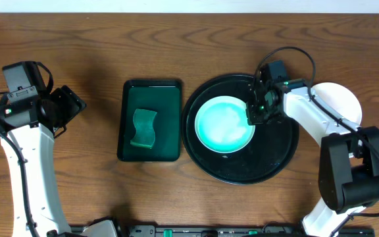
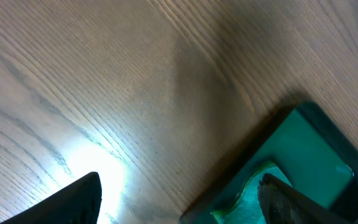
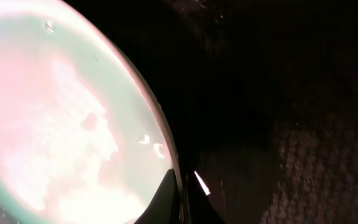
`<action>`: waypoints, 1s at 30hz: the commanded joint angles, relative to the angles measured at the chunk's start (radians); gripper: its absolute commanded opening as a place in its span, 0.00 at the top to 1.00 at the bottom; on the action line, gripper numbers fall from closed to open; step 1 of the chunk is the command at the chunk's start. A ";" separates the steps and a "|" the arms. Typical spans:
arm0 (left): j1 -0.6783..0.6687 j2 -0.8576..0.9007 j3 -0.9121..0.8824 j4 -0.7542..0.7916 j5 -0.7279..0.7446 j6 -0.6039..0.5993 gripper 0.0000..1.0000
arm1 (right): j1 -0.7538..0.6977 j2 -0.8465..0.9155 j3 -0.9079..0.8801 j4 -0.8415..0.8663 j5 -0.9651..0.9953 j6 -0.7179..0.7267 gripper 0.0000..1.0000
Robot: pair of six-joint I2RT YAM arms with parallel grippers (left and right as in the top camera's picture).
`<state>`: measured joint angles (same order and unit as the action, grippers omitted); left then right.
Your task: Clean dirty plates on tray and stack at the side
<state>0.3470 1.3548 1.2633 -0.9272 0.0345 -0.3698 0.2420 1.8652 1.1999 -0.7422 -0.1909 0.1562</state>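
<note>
A pale-mint plate (image 1: 224, 124), whitish in the middle (glossy), lies on the black tray (image 1: 242, 172) toward nine o'clock. The right gripper (image 1: 255, 112) pinches its two o'clock rim. The left gripper (image 1: 70, 105) gapes wide above the counter (image 1: 77, 39).

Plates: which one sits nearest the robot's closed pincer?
The pale-mint round plate on the large round black tray; the white plate lies off it, farther right.

Overhead is evenly lit and sharp, though the plate (image 1: 224, 125) glows overexposed. Left wrist shows white glare on the table (image 2: 104, 74); right wrist is dark and soft, the plate blown out.
</note>
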 commanded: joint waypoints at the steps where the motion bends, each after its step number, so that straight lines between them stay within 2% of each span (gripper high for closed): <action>1: 0.005 -0.006 0.014 -0.004 -0.010 -0.006 0.19 | -0.005 -0.026 0.045 -0.026 0.001 0.004 0.99; 20: 0.005 -0.006 0.014 -0.004 -0.010 -0.006 0.19 | -0.006 -0.026 0.303 -0.301 -0.002 0.008 0.99; 27: 0.005 -0.006 0.014 -0.004 -0.010 -0.006 0.19 | -0.005 -0.026 0.350 -0.324 -0.011 0.015 0.99; 30: 0.005 -0.006 0.014 -0.004 -0.010 -0.006 0.19 | -0.005 -0.026 0.353 -0.313 -0.084 0.037 0.99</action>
<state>0.3470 1.3548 1.2633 -0.9279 0.0345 -0.3698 0.2413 1.8652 1.5261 -1.0615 -0.1925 0.1577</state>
